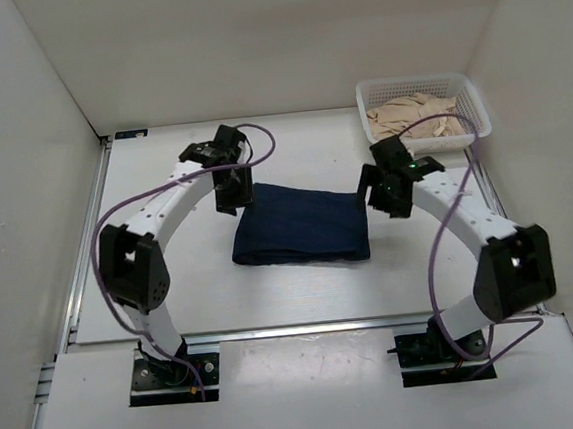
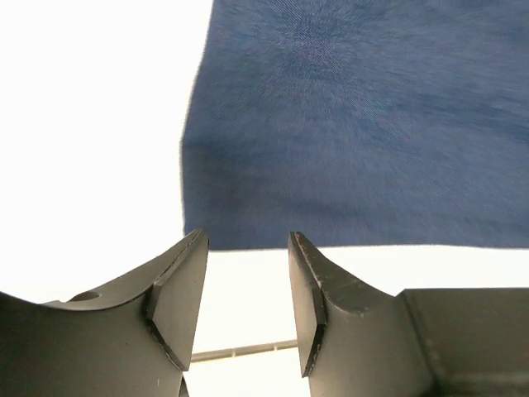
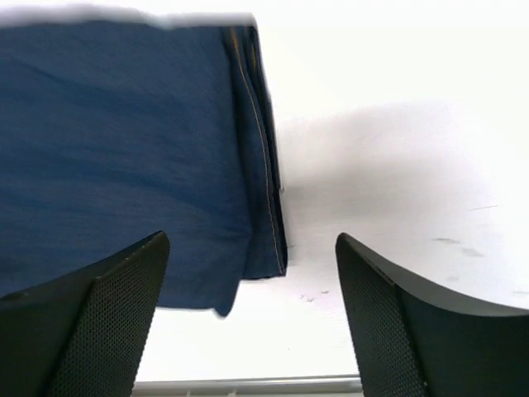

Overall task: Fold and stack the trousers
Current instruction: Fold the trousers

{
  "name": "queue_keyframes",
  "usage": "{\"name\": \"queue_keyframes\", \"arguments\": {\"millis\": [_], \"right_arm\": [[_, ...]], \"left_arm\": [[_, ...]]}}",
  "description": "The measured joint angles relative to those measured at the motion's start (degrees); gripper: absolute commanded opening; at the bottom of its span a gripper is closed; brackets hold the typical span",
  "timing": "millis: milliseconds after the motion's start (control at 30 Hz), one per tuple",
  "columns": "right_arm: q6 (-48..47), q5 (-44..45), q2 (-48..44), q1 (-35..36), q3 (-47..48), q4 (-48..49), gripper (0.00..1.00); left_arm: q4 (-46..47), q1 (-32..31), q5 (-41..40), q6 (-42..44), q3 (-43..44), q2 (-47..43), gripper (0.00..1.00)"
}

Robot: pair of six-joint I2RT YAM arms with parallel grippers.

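The dark navy trousers lie folded into a flat rectangle in the middle of the table. My left gripper hangs just off their far left corner, open and empty. In the left wrist view the gripper has its jaws apart over bare table, and the trousers lie just beyond the tips. My right gripper hovers just off their right edge, open and empty. In the right wrist view the gripper has its jaws wide apart, and the stitched edge of the trousers lies at left.
A white mesh basket holding beige cloth stands at the back right, close behind my right arm. White walls enclose the table on three sides. A metal rail runs along the table's near edge.
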Motion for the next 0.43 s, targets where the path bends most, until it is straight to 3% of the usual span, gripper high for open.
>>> {"name": "queue_keyframes", "arguments": {"millis": [267,300,367,433], "right_arm": [[-5.0,14.4,-20.7,0.0,9.1,-6.2,0.93],[-5.4,16.6,-23.0,-0.1,9.7,-7.1,0.93],[-6.0,20.7,-27.3,-0.4,10.5,-8.9,0.93],[-6.4,24.0,-30.2,-0.7,10.6,-10.6,0.93]], "left_arm": [[-4.3,6.2,-4.1,1.5,3.6,-20.3,0.61],[-4.4,7.4,-5.2,1.5,4.1,-23.1,0.78],[-4.3,9.6,-8.7,1.2,4.5,-29.6,1.00],[-4.1,10.6,-11.4,1.0,4.4,-35.8,1.00]]}}
